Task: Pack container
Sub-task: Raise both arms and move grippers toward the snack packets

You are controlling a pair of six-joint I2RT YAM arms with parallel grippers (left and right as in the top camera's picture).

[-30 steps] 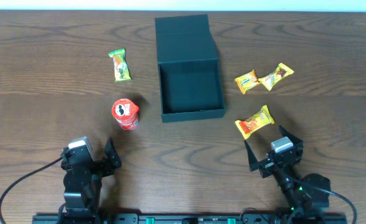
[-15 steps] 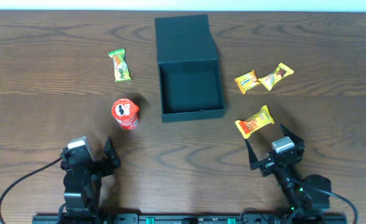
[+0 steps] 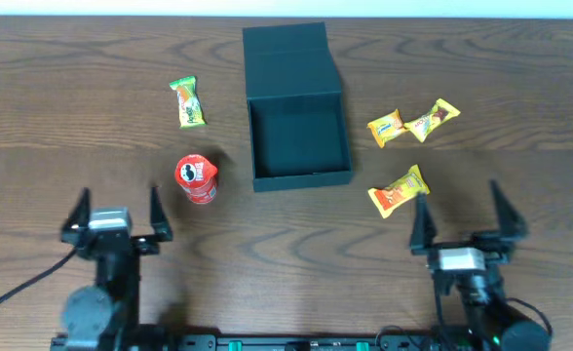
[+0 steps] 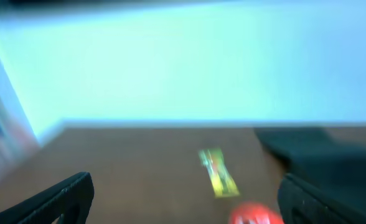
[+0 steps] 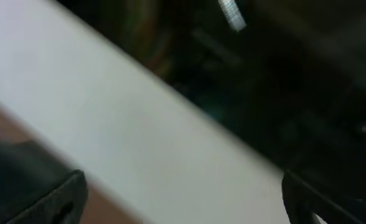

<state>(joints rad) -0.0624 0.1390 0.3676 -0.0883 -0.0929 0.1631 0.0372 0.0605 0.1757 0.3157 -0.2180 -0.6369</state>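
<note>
The dark teal container [image 3: 299,136] stands open at the table's middle back, its flap lid laid back behind it; its dark edge shows in the left wrist view [image 4: 320,152]. A green-yellow packet [image 3: 187,102] lies to its left and shows in the left wrist view [image 4: 218,172]. A small red can [image 3: 196,178] stands nearer and shows there too [image 4: 255,214]. Three yellow-orange packets [image 3: 399,190] [image 3: 386,128] [image 3: 433,119] lie to the right. My left gripper [image 3: 114,213] and right gripper [image 3: 465,216] are open and empty near the front edge.
The right wrist view is blurred and shows only a white wall and dark shapes. Cables run from near both wrists out to the sides. Bare brown wood lies between the grippers and the objects.
Both arms have risen from their folded rest pose. Their grippers now stand spread wide open and point toward the back of the table. The objects have not moved.
</note>
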